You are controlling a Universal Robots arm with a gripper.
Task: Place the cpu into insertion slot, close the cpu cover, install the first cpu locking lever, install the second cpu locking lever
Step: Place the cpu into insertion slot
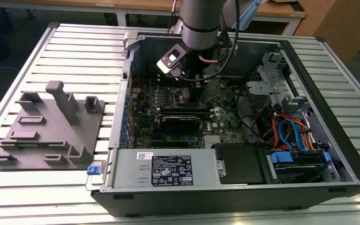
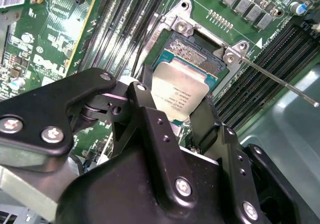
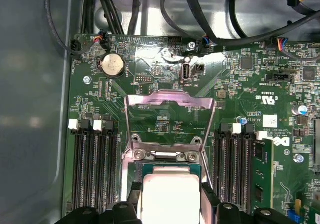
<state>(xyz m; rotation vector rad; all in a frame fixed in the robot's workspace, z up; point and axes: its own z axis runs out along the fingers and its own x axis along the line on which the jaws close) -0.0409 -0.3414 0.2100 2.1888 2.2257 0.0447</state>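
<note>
My gripper (image 2: 177, 111) is shut on the cpu (image 2: 182, 88), a flat square chip with a dull silver top, its black fingers (image 2: 145, 108) on two opposite sides. The chip hangs just above the insertion slot (image 2: 192, 51), whose dark pin field shows beyond the chip's edge. In the first wrist view the cpu (image 3: 170, 196) covers most of the insertion slot (image 3: 170, 168). The cpu cover (image 3: 170, 102) stands swung open behind the slot. A thin locking lever (image 2: 280, 81) sticks out, unlatched. In the exterior view the arm (image 1: 198, 28) reaches down into the computer case.
The case walls (image 1: 318, 84) surround the motherboard (image 1: 167, 108). Memory slots (image 3: 95, 169) flank the socket on both sides. A black card (image 1: 181, 123), a power supply (image 1: 167, 171) and a drive bay with blue and orange cables (image 1: 292, 136) fill the case. A grey fixture plate (image 1: 48, 126) lies at the exterior view's left.
</note>
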